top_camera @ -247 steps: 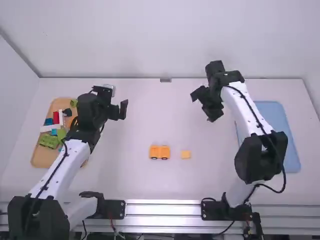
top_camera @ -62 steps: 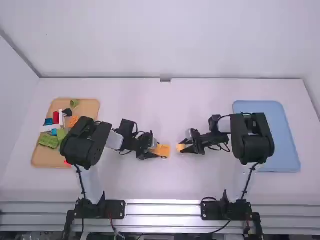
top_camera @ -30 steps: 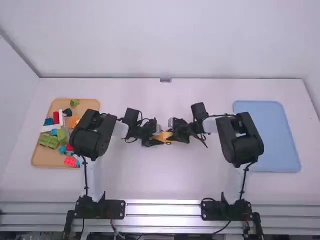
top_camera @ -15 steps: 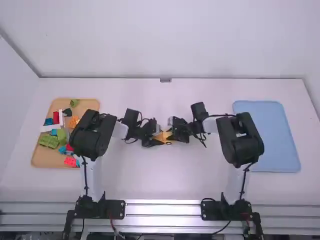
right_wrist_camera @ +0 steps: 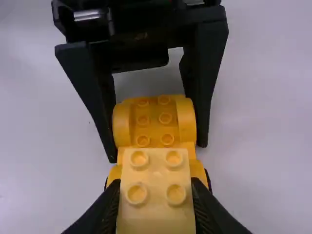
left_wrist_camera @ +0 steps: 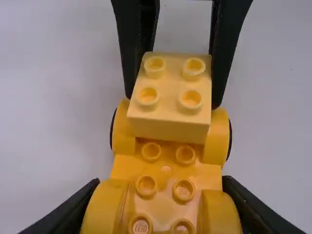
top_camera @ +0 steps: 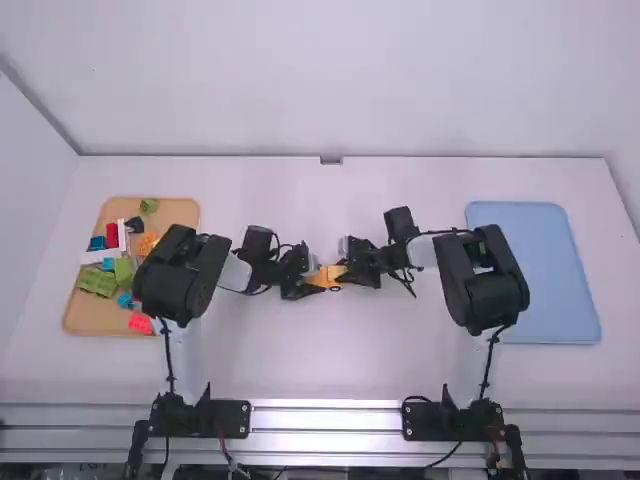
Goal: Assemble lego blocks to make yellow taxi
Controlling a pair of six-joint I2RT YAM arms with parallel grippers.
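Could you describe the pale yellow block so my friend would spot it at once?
Look at the middle of the white table, where the two arms meet. The right gripper holds the block there. It has four studs and is paler than the wheeled base below.

Near the white table's (top_camera: 400, 350) left edge lies a tan rectangular tray (top_camera: 82, 322) of coloured plastic blocks (top_camera: 97, 281); near its right, a light-blue rectangular tray (top_camera: 540, 270). Between, the left gripper (top_camera: 317, 281) holds an orange wheeled base (top_camera: 323, 279), the right gripper (top_camera: 343, 272) a yellow block (top_camera: 338, 270).
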